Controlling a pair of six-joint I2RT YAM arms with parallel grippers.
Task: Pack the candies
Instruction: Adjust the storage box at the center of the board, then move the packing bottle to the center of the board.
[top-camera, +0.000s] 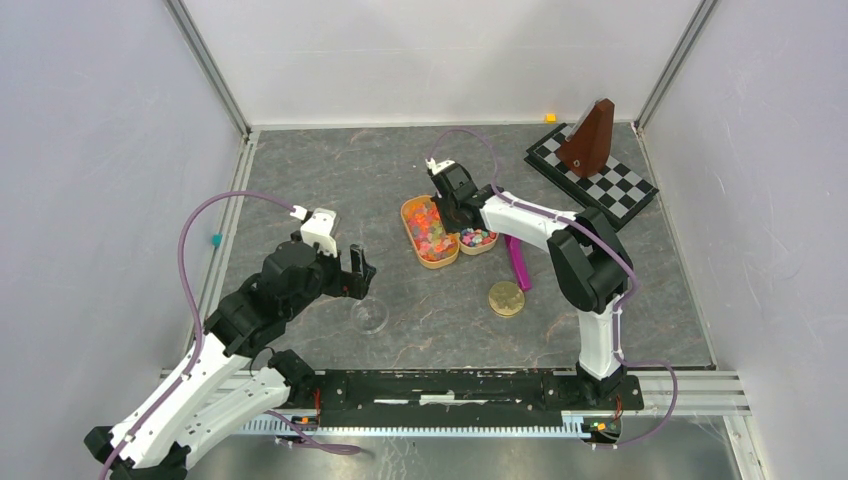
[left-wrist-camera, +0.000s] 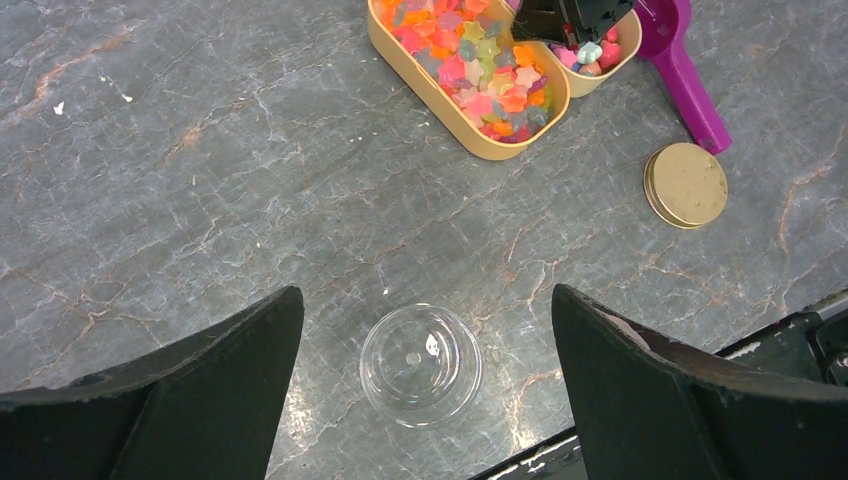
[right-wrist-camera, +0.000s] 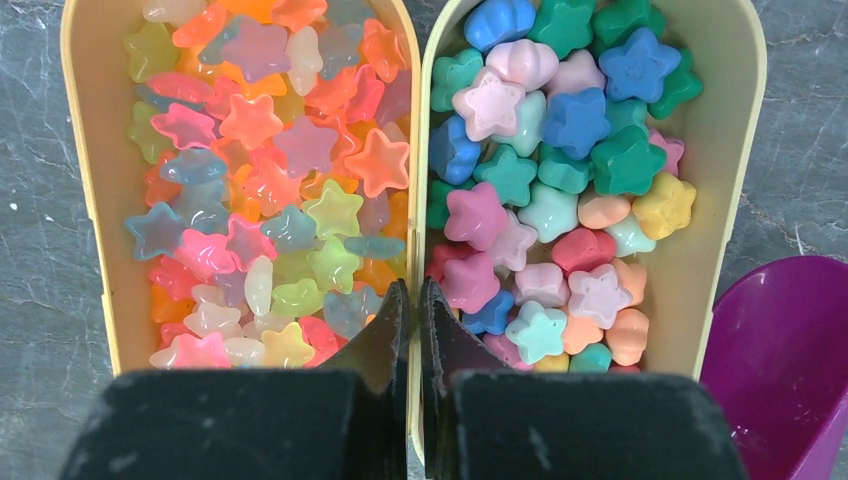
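Candies (right-wrist-camera: 540, 200), tiny bright star-shaped sweets, fill two tan oval trays (right-wrist-camera: 85, 200) lying side by side. Our right gripper (right-wrist-camera: 416, 315) is clamped on their touching walls; our left gripper (left-wrist-camera: 425, 298) gapes above the clear glass jar (left-wrist-camera: 420, 365). We judge a tray grasp is in hand; next we need to let go of the trays.

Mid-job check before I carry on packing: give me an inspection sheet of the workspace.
Surface: grey marbled table.
Job's things: candies fill the larger tray and smaller tray; clear jar upright, empty; gold lid off; purple scoop lying beside the smaller tray.
Clutter: checkerboard with brown wedge, far right corner.
Grippers: left gripper open, over the jar; right gripper shut on the smaller tray's rim, beside the larger tray.
Cables: purple cables loop along both arms.
Surroundings: white enclosure walls; small orange cube by the back wall, small teal piece on the left rail.
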